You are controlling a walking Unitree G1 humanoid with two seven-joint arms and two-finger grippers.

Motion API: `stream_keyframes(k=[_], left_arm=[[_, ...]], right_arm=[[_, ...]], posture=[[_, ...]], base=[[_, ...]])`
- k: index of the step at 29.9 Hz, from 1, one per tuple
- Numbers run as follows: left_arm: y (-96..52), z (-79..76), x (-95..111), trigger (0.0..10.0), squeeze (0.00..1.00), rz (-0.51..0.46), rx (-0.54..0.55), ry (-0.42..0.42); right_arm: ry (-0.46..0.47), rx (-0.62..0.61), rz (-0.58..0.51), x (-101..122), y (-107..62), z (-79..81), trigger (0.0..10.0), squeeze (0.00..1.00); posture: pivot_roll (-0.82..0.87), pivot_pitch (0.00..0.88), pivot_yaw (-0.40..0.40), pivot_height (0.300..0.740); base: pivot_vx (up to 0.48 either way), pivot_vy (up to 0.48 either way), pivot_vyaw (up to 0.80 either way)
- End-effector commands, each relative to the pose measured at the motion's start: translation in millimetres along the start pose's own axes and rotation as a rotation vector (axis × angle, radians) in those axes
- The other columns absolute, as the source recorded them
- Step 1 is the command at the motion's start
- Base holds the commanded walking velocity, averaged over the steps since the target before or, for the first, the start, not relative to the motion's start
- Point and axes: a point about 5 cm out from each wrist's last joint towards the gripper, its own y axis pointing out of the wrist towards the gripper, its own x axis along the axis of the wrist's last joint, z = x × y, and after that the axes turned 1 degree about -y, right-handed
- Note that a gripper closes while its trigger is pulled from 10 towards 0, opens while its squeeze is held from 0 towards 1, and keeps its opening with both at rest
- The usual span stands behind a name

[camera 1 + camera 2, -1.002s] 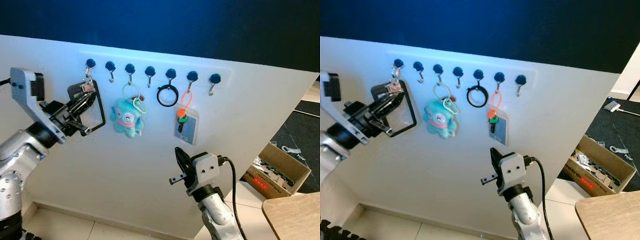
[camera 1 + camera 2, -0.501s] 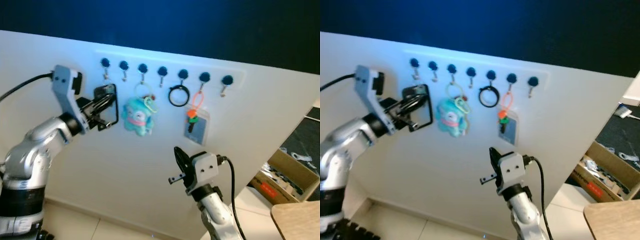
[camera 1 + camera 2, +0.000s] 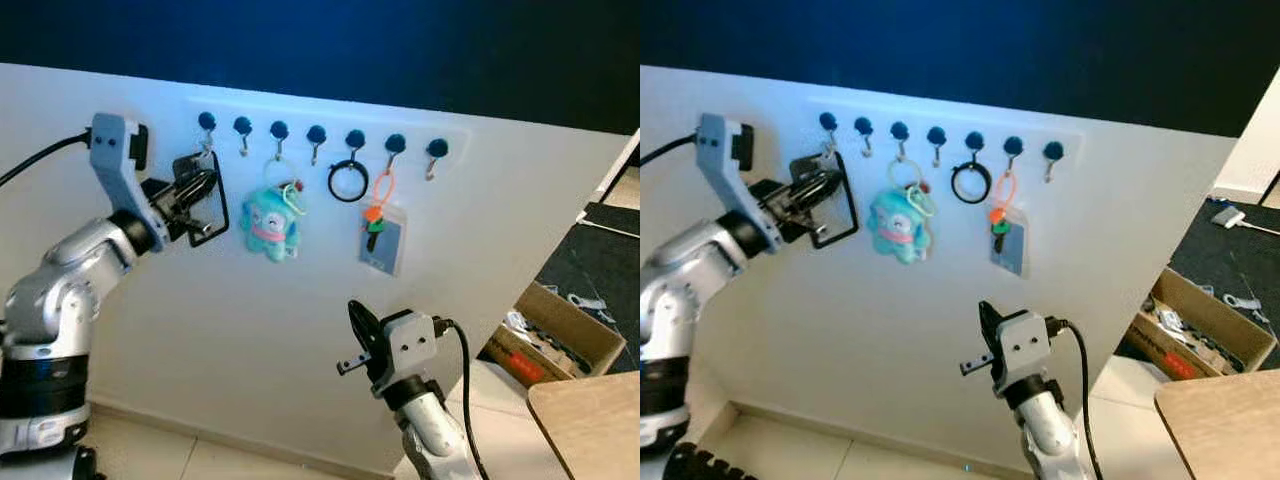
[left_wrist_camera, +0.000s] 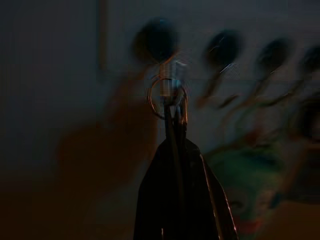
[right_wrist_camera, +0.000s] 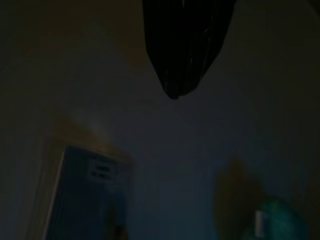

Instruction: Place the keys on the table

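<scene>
The right gripper was nearest, held low in front of the wall with nothing in it; in the right wrist view its fingers looked pressed together into one dark tip. A corner of the table showed low on the right, well apart from the hooks. A cardboard box sat on the floor past it, with a red label too small to read. Farther off, on the wall, the left gripper was up at the first hook in the row. The keys hung there by a ring, and the black fingers were closed on them just under the ring. A black loop hung down beside the gripper. Next along the hooks were a blue plush toy, a black ring and a card holder on an orange strap. The card had some print, but it was too blurry to read. No brand names could be made out anywhere. The job looked like it was only at the start. The keys were grabbed but not yet off the hook. Lifting them off, carrying them over and setting them on the table was all left to do.
</scene>
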Motion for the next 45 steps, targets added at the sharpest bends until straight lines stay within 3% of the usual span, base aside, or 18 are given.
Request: stream_keyframes(k=[1,6,15,29,35,45], left_arm=[[-4.4,-5.4,6,10.0,0.0,0.0,-0.046,0.02],[-12.2,-18.9,0,10.0,0.0,0.04,-0.129,0.016],[-18.5,-21.1,-17,10.0,0.0,0.114,-0.109,-0.011],[-29.3,-21.3,-5,10.0,0.0,-0.061,-0.089,-0.269],[-24.8,-24.8,-7,10.0,0.0,-0.044,-0.056,-0.244],[-2.0,-21.5,21,10.0,0.0,-0.101,-0.037,-0.184]], right_arm=[[-0.001,0.008,0.004,0,-0.4,0.5,10.0,0.0],[-0.001,0.02,0.003,1,0.4,1.7,10.0,0.0],[-0.001,0.022,0.005,0,0.0,2.1,10.0,0.0],[-0.005,0.017,0.01,0,-2.5,0.9,10.0,0.0],[-0.005,0.021,0.012,0,-3.0,1.2,10.0,0.0],[-0.003,0.027,0.013,0,-3.3,2.5,10.0,0.0]], posture=[[0.21,0.13,-0.021,0.74],[0.22,0.132,-0.025,0.74],[0.22,0.128,-0.022,0.74],[0.21,0.13,-0.017,0.74],[0.21,0.136,-0.023,0.74],[0.21,0.14,-0.021,0.74]], base=[[0.0,0.0,0.0],[0.0,0.0,0.0],[0.0,0.0,0.0],[0.0,0.0,0.0],[0.0,0.0,0.0],[0.0,0.0,0.0]])
